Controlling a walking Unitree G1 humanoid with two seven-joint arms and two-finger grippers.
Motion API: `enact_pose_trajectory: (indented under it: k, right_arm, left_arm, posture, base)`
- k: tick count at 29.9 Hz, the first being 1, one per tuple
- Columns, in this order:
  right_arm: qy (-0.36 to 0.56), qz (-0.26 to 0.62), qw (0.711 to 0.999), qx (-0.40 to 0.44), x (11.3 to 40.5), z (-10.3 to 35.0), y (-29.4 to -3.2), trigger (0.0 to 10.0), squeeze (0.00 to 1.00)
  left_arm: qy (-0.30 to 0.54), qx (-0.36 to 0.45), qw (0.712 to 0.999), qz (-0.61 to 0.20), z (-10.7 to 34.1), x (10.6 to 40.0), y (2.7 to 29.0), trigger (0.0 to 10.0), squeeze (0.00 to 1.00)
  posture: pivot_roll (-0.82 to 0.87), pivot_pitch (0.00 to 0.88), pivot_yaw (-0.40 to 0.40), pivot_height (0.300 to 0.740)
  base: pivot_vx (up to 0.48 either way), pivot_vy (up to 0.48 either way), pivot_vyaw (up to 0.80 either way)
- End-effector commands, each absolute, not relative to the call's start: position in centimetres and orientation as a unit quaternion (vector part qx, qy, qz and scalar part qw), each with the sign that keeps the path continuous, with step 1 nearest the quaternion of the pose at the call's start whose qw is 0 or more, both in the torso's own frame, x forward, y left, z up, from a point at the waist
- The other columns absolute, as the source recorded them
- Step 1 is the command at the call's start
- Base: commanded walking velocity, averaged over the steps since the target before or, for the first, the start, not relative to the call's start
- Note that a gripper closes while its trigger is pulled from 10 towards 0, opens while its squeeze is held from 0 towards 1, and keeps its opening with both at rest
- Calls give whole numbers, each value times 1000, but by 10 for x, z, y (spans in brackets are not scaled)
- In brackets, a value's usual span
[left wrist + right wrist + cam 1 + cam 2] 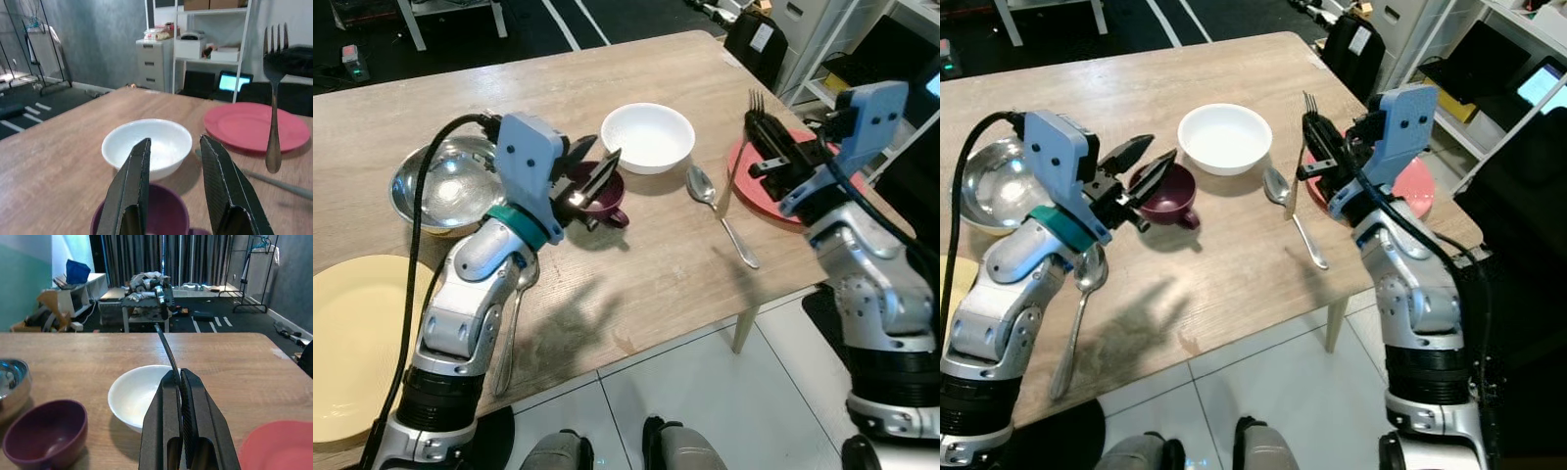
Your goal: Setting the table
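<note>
Two grippers are working: your right gripper [1310,122] is pinching a fork [744,147] upright, tines up; your left gripper [589,168] is hovering with fingers parted and empty over the purple cup [1168,192].

The fork's long axis is hanging vertical, handle tip just above the table; the red plate [754,191] is lying to the right of it, the small spoon [718,211] just inboard. Count: one fork, two spoons including the large spoon [1080,311], one white bowl [648,135], one steel bowl [440,184], one yellow plate [352,338].
</note>
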State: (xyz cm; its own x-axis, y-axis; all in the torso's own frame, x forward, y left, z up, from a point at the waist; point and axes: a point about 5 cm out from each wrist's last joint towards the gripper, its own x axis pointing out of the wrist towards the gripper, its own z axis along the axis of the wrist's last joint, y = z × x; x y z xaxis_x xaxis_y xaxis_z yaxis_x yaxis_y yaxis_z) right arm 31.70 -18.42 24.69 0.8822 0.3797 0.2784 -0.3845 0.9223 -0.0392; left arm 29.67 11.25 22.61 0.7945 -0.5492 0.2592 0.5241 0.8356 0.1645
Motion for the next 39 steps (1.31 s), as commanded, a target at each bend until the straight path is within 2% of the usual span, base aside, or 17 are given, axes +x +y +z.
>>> enact_pose_trajectory:
  k: [1,6,14,20,23,31,35,39]
  right_arm:
    - [-149,190,970,-7,316,252,-191,10000,0]
    - [-143,166,975,-45,311,253,-215,10000,0]
    - [-111,115,985,-59,303,236,-247,10000,0]
    - [-92,101,989,-55,297,222,-254,10000,0]
    - [-97,99,990,-27,288,212,-248,10000,0]
    - [-93,105,990,-4,288,202,-236,10000,0]
    - [-67,98,993,12,295,188,-212,10000,0]
    - [10,48,997,64,306,152,-188,10000,0]
  left_arm:
    - [-141,46,948,-281,224,295,115,10000,0]
    - [-135,49,950,-277,223,297,119,10000,0]
    - [-121,65,947,-290,220,297,119,10000,0]
    - [-113,77,936,-326,222,295,113,10000,0]
    - [-114,87,926,-348,227,299,108,10000,0]
    - [-113,93,930,-337,224,303,104,10000,0]
    - [-111,96,941,-304,221,308,107,10000,0]
    - [-115,95,955,-258,222,314,115,10000,0]
  posture:
    - [47,52,15,740]
    - [41,57,22,740]
    - [44,67,38,740]
    - [48,68,64,740]
    - [39,62,97,740]
    - [42,52,102,740]
    - [44,48,99,740]
    - [53,50,91,740]
  base:
    - [0,0,0]
    - [0,0,0]
    - [0,0,0]
    - [0,0,0]
    - [0,0,0]
    - [0,0,0]
    - [0,0,0]
    - [0,0,0]
